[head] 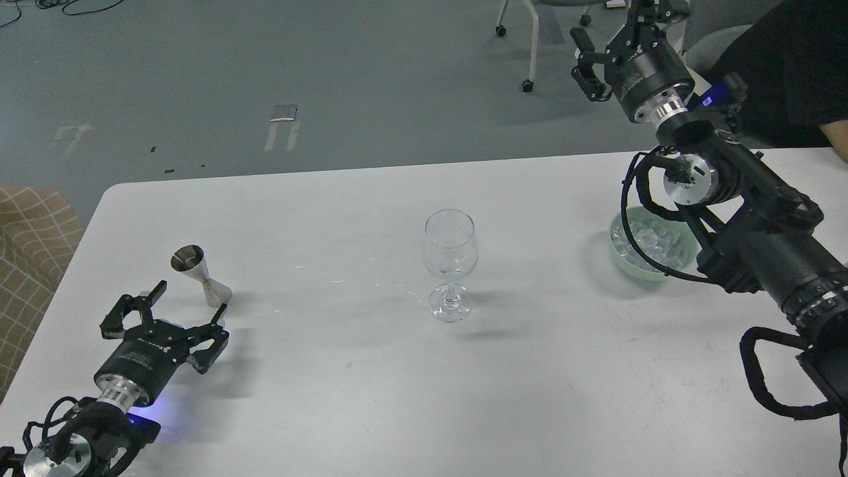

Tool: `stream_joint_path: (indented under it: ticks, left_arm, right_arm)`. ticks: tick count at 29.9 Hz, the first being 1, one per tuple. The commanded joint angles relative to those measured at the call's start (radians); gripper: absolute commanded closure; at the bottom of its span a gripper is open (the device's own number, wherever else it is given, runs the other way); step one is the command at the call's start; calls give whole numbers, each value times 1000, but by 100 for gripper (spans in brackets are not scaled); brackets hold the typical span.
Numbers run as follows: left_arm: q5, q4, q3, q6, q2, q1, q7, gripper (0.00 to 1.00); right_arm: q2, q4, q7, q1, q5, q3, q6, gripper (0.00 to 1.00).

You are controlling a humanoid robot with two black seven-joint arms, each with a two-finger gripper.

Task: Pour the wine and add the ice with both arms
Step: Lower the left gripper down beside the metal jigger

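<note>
A small steel jigger [199, 273] stands on the white table [344, 397] at the left; I cannot see any wine in it. My left gripper [187, 306] is open, low over the table just in front of the jigger, fingers pointing at it, apart from it. An empty clear wine glass [450, 262] stands upright at the table's middle. A pale green bowl [623, 255] holds several clear ice cubes [652, 237] at the right, partly hidden by my right arm. My right gripper [613, 36] is raised high beyond the table's far edge, its fingers spread and empty.
A chair's legs on castors [528, 85] stand on the grey floor behind the table. A tan checked cushion [30, 245] sits off the table's left edge. A person in black [782, 73] is at the far right.
</note>
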Motion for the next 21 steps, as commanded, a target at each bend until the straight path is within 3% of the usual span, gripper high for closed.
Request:
stream_joint_path:
  ticks: [1,9,21]
  left_arm:
    - [3,49,2,2,-6,-47,0,2]
    - [3,188,2,-13,-13,-140,4,2]
    - [3,199,3,2,-42,-186,7,4]
  right_arm:
    - [0,-1,0,3,-1,-18,-2,0]
    - [0,1,0,12,0,-63,-5,0]
    - [0,1,0,13,-1,-63,-5,0]
